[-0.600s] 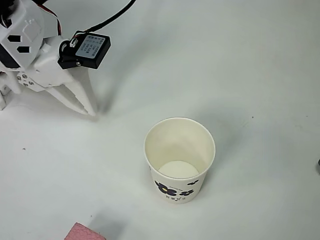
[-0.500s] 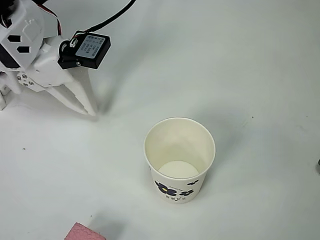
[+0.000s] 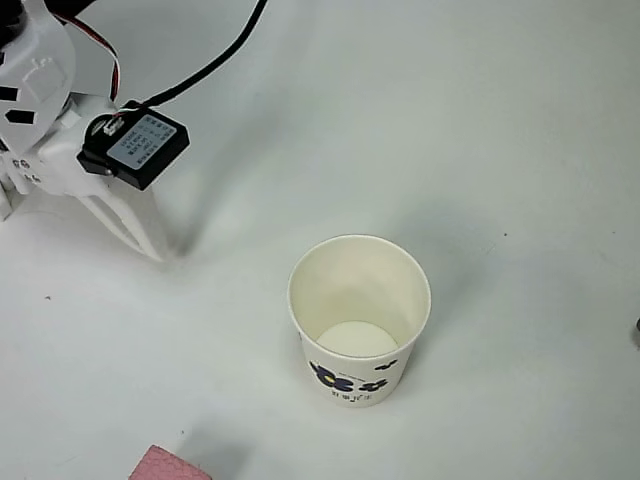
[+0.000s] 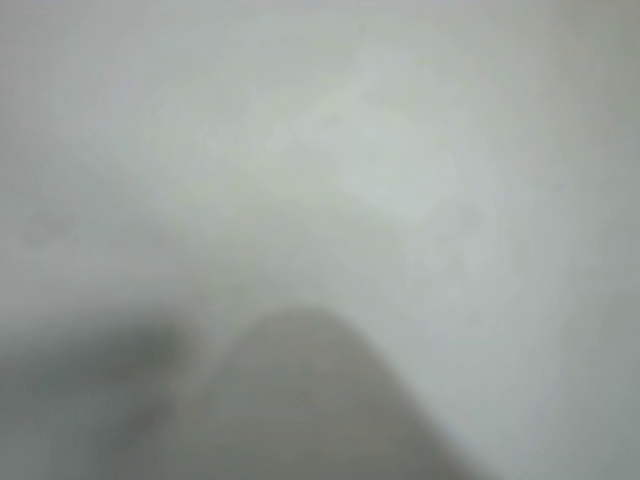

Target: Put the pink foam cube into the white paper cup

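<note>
Overhead view: one white paper cup (image 3: 359, 318) stands upright just below centre, empty. One pink foam cube (image 3: 170, 464) lies at seven o'clock, cut off by the frame edge, well apart from the cup. The white gripper (image 3: 150, 250), at ten o'clock, has shifted left and down from half a second ago; its fingers hold nothing, and they are shut together.

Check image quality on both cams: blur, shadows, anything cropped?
Overhead view: sharp, with even soft light; the cup casts a faint shadow up-right, the pincer a soft one to its right; the cube is cropped by the bottom edge. Wrist view: badly out of focus, grey-white haze with a dark rounded blur at the bottom, nothing identifiable.
</note>
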